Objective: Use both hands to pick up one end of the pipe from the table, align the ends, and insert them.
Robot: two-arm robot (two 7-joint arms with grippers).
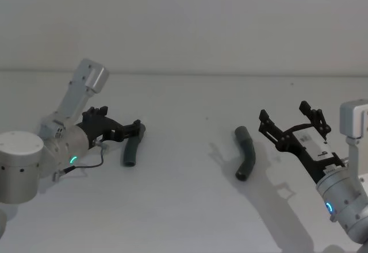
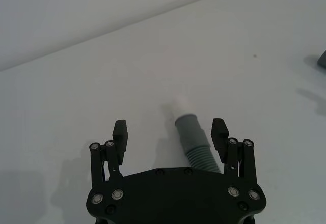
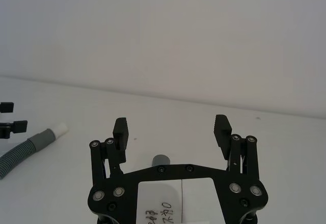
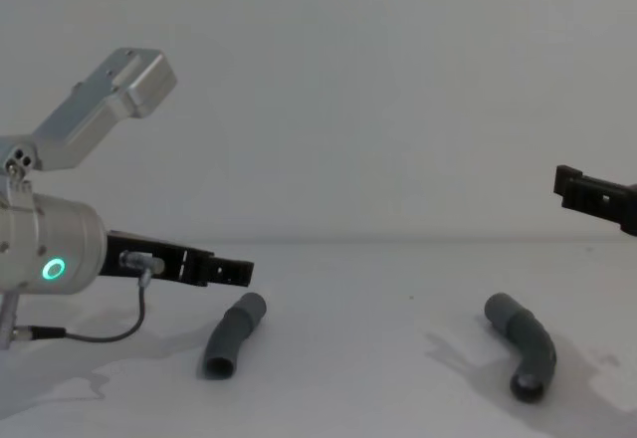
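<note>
Left hand (image 2: 169,130): released, fingers spread over the left pipe piece (image 1: 131,149) on the bench (image 1: 184,218).
Right pipe piece (image 1: 247,155): lying mid-right on the bench.
Right hand (image 3: 171,127): released, raised just beside it.
Risk: left piece sits off-centre; closing may roll it.
Room: bare bench between the pieces.

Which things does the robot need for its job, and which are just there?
For the job: left pipe piece, right pipe piece, left gripper, right gripper, table.
Just there: black cable on the left arm, wall.
</note>
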